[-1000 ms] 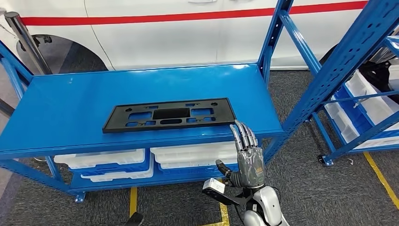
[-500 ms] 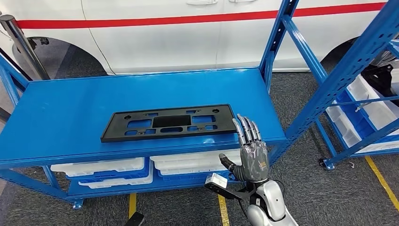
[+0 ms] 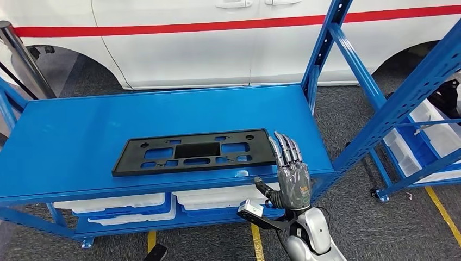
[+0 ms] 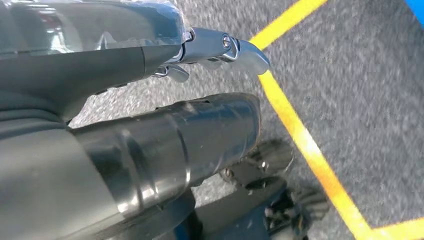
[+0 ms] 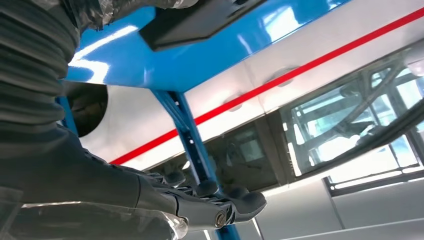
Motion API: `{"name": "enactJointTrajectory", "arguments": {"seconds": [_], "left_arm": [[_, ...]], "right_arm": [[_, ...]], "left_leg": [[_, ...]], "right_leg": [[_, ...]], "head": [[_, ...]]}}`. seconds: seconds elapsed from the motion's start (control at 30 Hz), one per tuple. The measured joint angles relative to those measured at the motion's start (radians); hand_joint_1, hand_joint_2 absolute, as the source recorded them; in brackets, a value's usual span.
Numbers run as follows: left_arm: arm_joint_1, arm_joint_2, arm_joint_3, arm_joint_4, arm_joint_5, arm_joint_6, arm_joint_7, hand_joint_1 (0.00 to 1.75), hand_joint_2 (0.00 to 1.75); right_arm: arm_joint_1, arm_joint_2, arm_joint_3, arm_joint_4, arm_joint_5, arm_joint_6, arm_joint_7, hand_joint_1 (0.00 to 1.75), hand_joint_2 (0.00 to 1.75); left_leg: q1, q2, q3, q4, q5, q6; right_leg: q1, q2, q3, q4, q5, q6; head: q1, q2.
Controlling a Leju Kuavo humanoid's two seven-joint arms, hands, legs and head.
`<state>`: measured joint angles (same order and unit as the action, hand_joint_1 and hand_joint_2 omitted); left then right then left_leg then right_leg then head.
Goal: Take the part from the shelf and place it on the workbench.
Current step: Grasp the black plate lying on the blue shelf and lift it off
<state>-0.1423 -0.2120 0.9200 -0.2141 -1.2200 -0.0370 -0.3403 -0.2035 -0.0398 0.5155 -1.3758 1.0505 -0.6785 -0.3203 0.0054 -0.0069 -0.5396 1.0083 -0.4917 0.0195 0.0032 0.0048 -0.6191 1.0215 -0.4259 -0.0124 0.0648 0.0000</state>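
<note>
Spanning the back of the head view, a white vehicle (image 3: 217, 43) with a red stripe stands behind a blue shelf (image 3: 81, 136), whose flat top deck carries the part (image 3: 195, 152), a long black plastic plate with rectangular cut-outs. The part lies flat near the deck's front edge, its right end close to the shelf's right front corner. Below the deck, white bins (image 3: 163, 198) sit on the lower level, and a second blue rack (image 3: 418, 109) with more white trays stands to the right on grey carpet crossed by yellow floor lines (image 3: 255, 244).

The right hand (image 3: 291, 174) is raised in front of the shelf's front edge, palm away from the camera, fingers straight and close together, thumb out to the side, holding nothing; its fingertips (image 3: 282, 144) reach up beside the part's right end, and whether they touch it cannot be told. The right wrist view adds what the head view lacks: the blue deck seen at a low angle, a corner of the black part (image 5: 200, 20) near the hand, and the vehicle's windows beyond. The left wrist view looks down at grey floor and a yellow line (image 4: 305, 145), with the left hand (image 4: 220, 50) beside the robot's body; it is open and holding nothing.
</note>
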Motion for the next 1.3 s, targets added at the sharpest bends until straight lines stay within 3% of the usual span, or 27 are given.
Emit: {"name": "enactJointTrajectory", "arguments": {"seconds": [0.07, 0.1, 0.17, 0.2, 0.23, 0.27, 0.33, 0.37, 0.4, 0.57, 0.63, 0.7, 0.73, 0.77, 0.83, 0.9, 1.0, 1.3], "left_arm": [[-0.001, 0.0, 0.0, 0.0, 0.0, 0.0, 0.0, 0.0, 0.0], [-0.002, 0.0, -0.001, 0.0, 0.0, 0.0, 0.001, 0.0, 0.0], [-0.002, 0.0, -0.001, 0.0, 0.0, -0.001, 0.001, 0.0, 0.0], [0.0, 0.0, -0.001, 0.0, 0.0, -0.002, 0.001, 0.0, 0.0], [0.002, 0.0, -0.001, 0.0, 0.0, -0.002, 0.002, 0.0, 0.0], [0.002, 0.0, -0.001, 0.0, 0.0, -0.002, 0.002, 0.0, 0.0], [0.003, 0.0, -0.001, 0.0, 0.0, -0.002, 0.002, 0.0, 0.0], [0.002, 0.0, -0.001, 0.0, 0.0, -0.003, 0.002, 0.0, 0.0], [0.001, 0.0, -0.001, 0.0, 0.0, -0.003, 0.002, 0.0, 0.0], [0.0, 0.001, -0.002, 0.0, 0.0, -0.004, 0.002, 0.0, 0.0], [-0.002, 0.001, -0.002, 0.0, 0.0, -0.004, 0.002, 0.0, 0.0], [-0.004, 0.001, -0.004, 0.0, 0.0, -0.002, 0.003, 0.0, 0.0], [-0.003, 0.001, -0.004, 0.0, 0.0, 0.0, 0.005, 0.0, 0.0], [-0.003, 0.001, -0.004, 0.0, 0.0, 0.005, 0.008, 0.0, 0.0], [-0.002, 0.0, -0.007, 0.0, -0.002, 0.027, 0.017, 0.0, 0.0], [-0.003, -0.004, -0.012, 0.0, -0.007, 0.058, 0.028, 0.0, 0.0], [-0.005, -0.006, -0.022, 0.0, -0.016, 0.091, 0.039, 0.0, 0.0], [-0.007, -0.007, -0.041, 0.0, -0.021, 0.123, 0.059, 0.0, 0.0]], "right_arm": [[-0.002, 0.0, 0.001, 0.001, 0.0, 0.006, 0.001, 0.0, 1.75], [-0.004, 0.0, 0.003, 0.002, 0.0, 0.01, 0.001, 0.0, 1.75], [-0.007, 0.0, 0.007, 0.006, 0.0, 0.016, 0.001, 0.0, 1.75], [-0.007, 0.0, 0.009, 0.009, 0.0, 0.017, 0.001, 0.0, 1.75], [-0.007, 0.0, 0.011, 0.012, 0.0, 0.019, 0.001, 0.0, 1.75], [-0.007, 0.0, 0.013, 0.015, 0.0, 0.021, 0.001, 0.0, 1.75], [-0.008, 0.0, 0.017, 0.018, 0.0, 0.026, 0.001, 0.0, 1.75], [-0.009, 0.0, 0.018, 0.02, 0.0, 0.029, 0.001, 0.0, 1.75], [-0.011, 0.0, 0.02, 0.021, -0.001, 0.031, 0.001, 0.0, 1.75], [-0.02, 0.0, 0.025, 0.023, -0.006, 0.032, 0.002, 0.0, 1.75], [-0.024, 0.0, 0.026, 0.024, -0.007, 0.033, 0.002, 0.0, 1.75], [-0.025, 0.0, 0.028, 0.028, -0.008, 0.035, 0.002, 0.0, 1.75], [-0.024, 0.0, 0.029, 0.031, -0.008, 0.037, 0.002, 0.0, 1.75], [-0.024, 0.0, 0.03, 0.034, -0.009, 0.039, 0.002, 0.0, 1.75], [-0.025, 0.0, 0.032, 0.036, -0.01, 0.043, 0.002, 0.0, 1.75], [-0.026, 0.0, 0.034, 0.036, -0.011, 0.046, 0.004, 0.0, 1.75], [-0.027, 0.0, 0.037, 0.037, -0.012, 0.047, 0.006, 0.0, 1.75], [-0.029, -0.004, 0.054, 0.039, -0.089, 0.125, -0.031, 0.0, 1.75]], "left_leg": [[0.0, 0.001, -0.007, 0.027, -0.018, -0.01], [0.0, 0.002, -0.027, 0.07, -0.04, -0.015], [0.003, 0.002, -0.101, 0.205, -0.092, -0.022], [0.005, 0.002, -0.138, 0.262, -0.104, -0.026], [0.006, 0.002, -0.162, 0.289, -0.096, -0.029], [0.007, 0.002, -0.165, 0.274, -0.066, -0.03], [0.009, 0.003, -0.125, 0.152, 0.026, -0.03], [0.008, 0.003, -0.1, 0.09, 0.057, -0.028], [0.007, 0.003, -0.082, 0.048, 0.07, -0.023], [0.006, 0.0, -0.062, 0.011, 0.054, 0.009], [0.008, 0.001, -0.05, 0.006, 0.048, 0.02], [0.008, 0.002, -0.041, 0.006, 0.04, 0.024], [0.007, 0.002, -0.035, 0.007, 0.035, 0.025], [0.007, 0.001, -0.027, 0.007, 0.029, 0.024], [0.007, -0.002, -0.008, 0.008, 0.016, 0.021], [0.004, -0.003, 0.005, 0.007, 0.004, 0.013], [0.0, -0.002, 0.007, 0.008, -0.004, 0.008], [0.003, 0.0, 0.016, -0.008, -0.004, 0.001]], "right_leg": [[-0.007, 0.0, 0.015, -0.014, -0.003, -0.008], [-0.01, -0.002, 0.024, -0.02, -0.005, -0.013], [-0.008, -0.004, 0.037, -0.022, -0.015, -0.02], [-0.008, -0.005, 0.043, -0.021, -0.022, -0.021], [-0.008, -0.004, 0.051, -0.02, -0.028, -0.021], [-0.008, -0.003, 0.06, -0.019, -0.035, -0.02], [-0.01, -0.002, 0.078, -0.015, -0.053, -0.014], [-0.008, -0.001, 0.084, -0.012, -0.062, -0.008], [-0.007, 0.0, 0.085, -0.009, -0.068, -0.003], [-0.007, -0.001, 0.075, 0.017, -0.094, 0.021], [-0.011, -0.002, 0.025, 0.117, -0.138, 0.03], [-0.013, -0.002, -0.059, 0.251, -0.178, 0.036], [-0.014, -0.002, -0.088, 0.287, -0.176, 0.037], [-0.015, -0.002, -0.098, 0.281, -0.15, 0.036], [-0.015, -0.002, -0.066, 0.165, -0.057, 0.029], [-0.009, -0.002, -0.018, 0.048, -0.001, 0.02], [-0.007, 0.001, 0.0, 0.005, -0.001, 0.016], [-0.003, 0.004, 0.001, 0.006, -0.009, 0.005]], "head": [[-0.001, 0.0], [-0.002, 0.0], [-0.002, 0.0], [-0.002, 0.0], [-0.002, 0.0], [-0.002, 0.0], [-0.002, 0.0], [-0.002, 0.0], [-0.002, 0.0], [-0.002, 0.0], [-0.001, 0.0], [-0.001, 0.0], [-0.001, 0.0], [-0.001, 0.0], [-0.001, 0.0], [-0.001, 0.0], [-0.002, 0.0], [-0.002, 0.0]]}}
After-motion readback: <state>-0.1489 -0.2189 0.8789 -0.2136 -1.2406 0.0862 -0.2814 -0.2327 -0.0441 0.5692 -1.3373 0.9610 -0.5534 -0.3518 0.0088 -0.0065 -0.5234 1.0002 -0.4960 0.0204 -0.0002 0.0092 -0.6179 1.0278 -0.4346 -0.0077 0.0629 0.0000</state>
